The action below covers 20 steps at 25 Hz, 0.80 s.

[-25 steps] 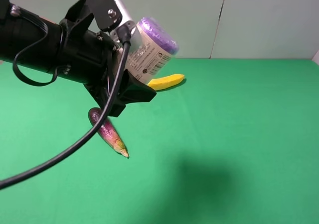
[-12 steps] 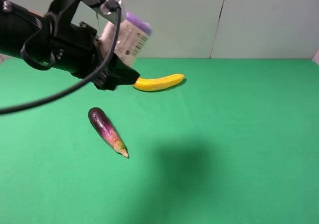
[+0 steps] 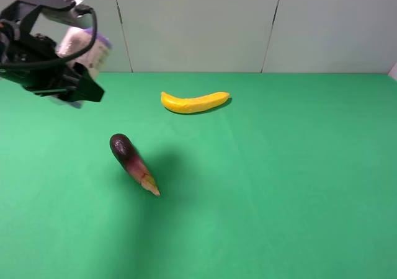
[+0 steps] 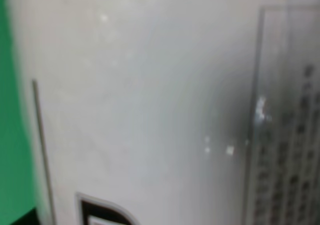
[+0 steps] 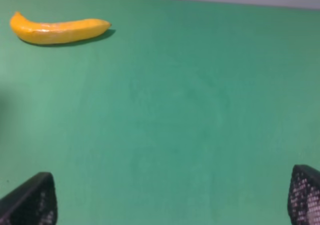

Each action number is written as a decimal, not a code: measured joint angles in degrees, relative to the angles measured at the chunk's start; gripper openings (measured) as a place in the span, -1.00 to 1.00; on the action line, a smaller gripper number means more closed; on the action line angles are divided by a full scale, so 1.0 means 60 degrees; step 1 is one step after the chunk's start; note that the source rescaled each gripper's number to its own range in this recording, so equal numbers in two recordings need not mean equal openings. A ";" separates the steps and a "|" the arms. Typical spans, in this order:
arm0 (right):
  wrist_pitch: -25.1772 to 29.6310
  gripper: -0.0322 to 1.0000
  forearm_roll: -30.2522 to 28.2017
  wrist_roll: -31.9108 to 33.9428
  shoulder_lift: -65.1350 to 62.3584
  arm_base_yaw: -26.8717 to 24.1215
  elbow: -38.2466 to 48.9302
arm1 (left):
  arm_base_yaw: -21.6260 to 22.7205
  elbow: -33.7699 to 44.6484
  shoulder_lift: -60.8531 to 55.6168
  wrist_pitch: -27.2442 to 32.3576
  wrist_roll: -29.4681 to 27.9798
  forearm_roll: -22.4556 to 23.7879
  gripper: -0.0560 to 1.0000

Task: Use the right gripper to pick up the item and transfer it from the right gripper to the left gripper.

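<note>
The can [image 3: 84, 49], whitish label with a purple end, is held high in the air at the far left of the exterior high view. My left gripper [image 3: 74, 74] is shut on it, black fingers around its body. The left wrist view is filled by the can's label [image 4: 150, 105], blurred and very close. My right gripper [image 5: 172, 200] is open and empty; its two black fingertips [image 5: 30, 202] show wide apart over bare green cloth. The right arm is out of the exterior high view.
A yellow banana [image 3: 194, 101] lies at the back middle of the green table [image 3: 298, 167] and also shows in the right wrist view [image 5: 57, 30]. A dark purple eggplant [image 3: 131, 162] lies left of centre. A grey wall stands behind the table.
My left arm has drawn back to the far left, carrying the can away from the middle and uncovering the banana and eggplant.
</note>
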 joint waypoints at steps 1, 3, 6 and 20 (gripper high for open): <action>0.0000 1.00 0.0000 0.0000 0.0000 0.0000 0.0000 | 0.0216 0.0000 0.0000 0.0126 -0.0340 0.0335 -0.89; 0.0000 1.00 0.0000 0.0000 0.0000 0.0000 0.0000 | 0.0579 0.0000 0.0000 0.0371 -0.0868 0.0867 -0.89; 0.0000 1.00 0.0000 0.0000 0.0000 0.0000 0.0000 | 0.1067 0.0000 0.0000 0.0555 -0.1290 0.1350 -0.89; 0.0000 1.00 0.0000 0.0000 -0.0010 0.0000 0.0000 | 0.1619 -0.2014 0.3085 0.1320 -0.1396 0.1528 -0.89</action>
